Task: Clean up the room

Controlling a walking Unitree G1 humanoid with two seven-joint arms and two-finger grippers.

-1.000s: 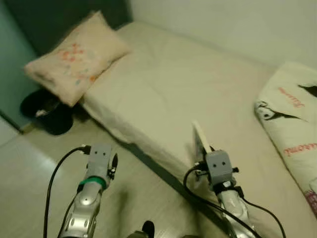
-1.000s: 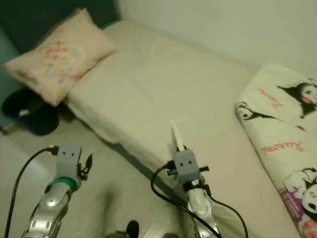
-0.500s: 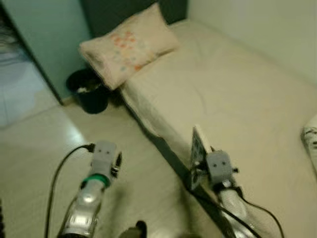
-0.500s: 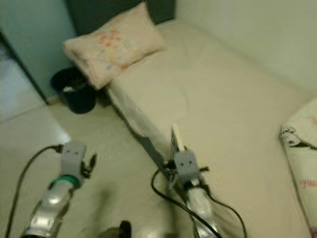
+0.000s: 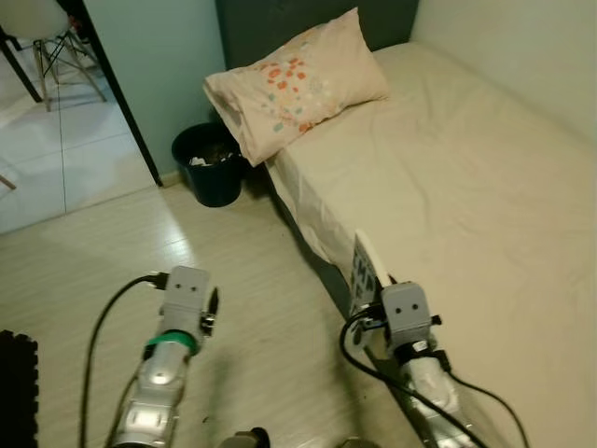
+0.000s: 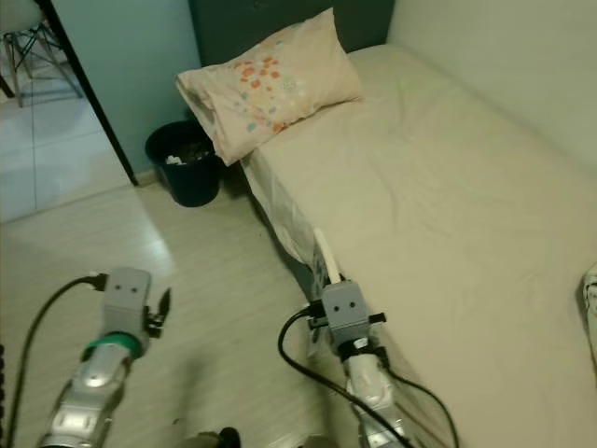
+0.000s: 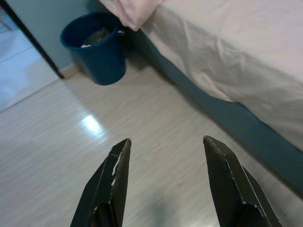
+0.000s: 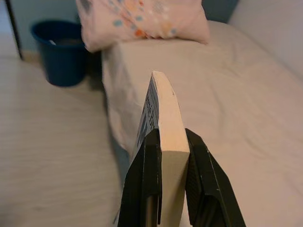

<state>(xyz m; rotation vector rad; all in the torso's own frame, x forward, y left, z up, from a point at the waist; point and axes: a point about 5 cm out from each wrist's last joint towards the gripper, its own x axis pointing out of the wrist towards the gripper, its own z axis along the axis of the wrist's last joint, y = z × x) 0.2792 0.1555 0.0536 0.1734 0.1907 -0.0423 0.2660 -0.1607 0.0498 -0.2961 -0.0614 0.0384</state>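
**Book pinched upright in the right gripper, bin ahead by the bed head**

The right gripper point(image 8: 165, 156) has its 2 black fingers point(image 8: 144, 184) pressed against the covers of a thin book point(image 8: 165, 118), which stands on edge between them, pale page block up and facing the wrist camera. In the head views the book point(image 5: 364, 271) shows just beyond the gripper point(image 5: 373, 289), over the near edge of the bed point(image 5: 466, 187).

It looks light and fairly stiff: a slim paperback that holds its shape in the pinch. The covers seem smooth, so it could slide or pivot if the squeeze slackens. The hold sits near the book's upper, near edge, leaving most of it reaching ahead of and below the fingers; a grip nearer the middle would probably resist tipping better.

The left gripper point(image 7: 163, 179) hangs over bare wooden floor point(image 7: 142, 123) with its fingers spread apart and nothing between them.

Farther ahead of both grippers, a dark blue bin point(image 7: 97, 47) with some scraps inside stands on the floor against the teal wall, just beside the bed's corner. A patterned pillow point(image 5: 294, 79) lies beyond it at the head of the bed, 1 corner overhanging the bin.
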